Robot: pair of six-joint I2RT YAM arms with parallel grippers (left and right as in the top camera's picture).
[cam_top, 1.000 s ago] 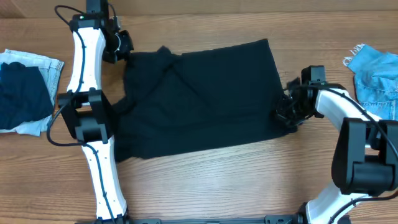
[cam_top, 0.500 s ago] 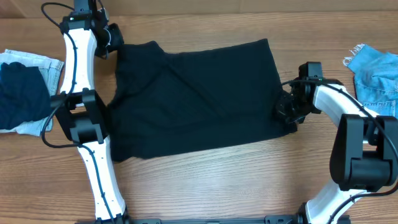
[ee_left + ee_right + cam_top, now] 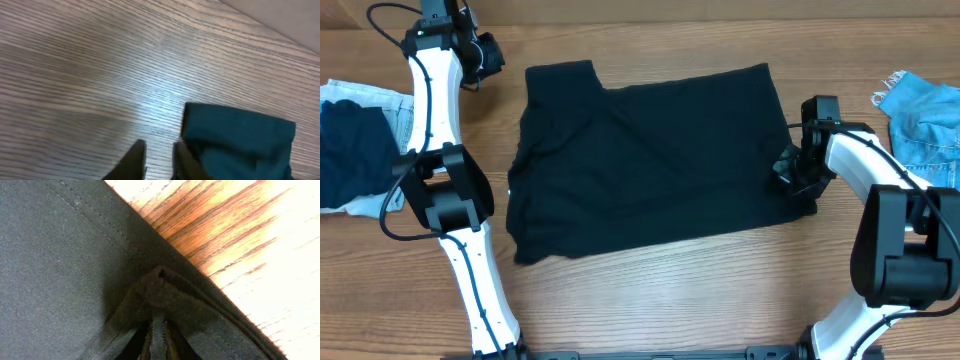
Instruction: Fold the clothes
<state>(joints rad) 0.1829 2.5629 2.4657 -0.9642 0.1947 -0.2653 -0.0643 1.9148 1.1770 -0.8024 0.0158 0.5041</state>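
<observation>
The clothes (image 3: 650,160), one plain black shirt-like garment, lie spread in a single flat layer across the middle of the surface (image 3: 650,310), reaching toward its far edge. You have no fold made yet. By the look of it, the spreading is about done and all the folding is left. The cloth looks soft and matte, lightly rippled, with a small tab at its far left corner. Your left fingers (image 3: 134,159) stand slightly apart, empty, just beside that corner. Your right fingers (image 3: 788,166) pinch a bunched fold of the right hem.
</observation>
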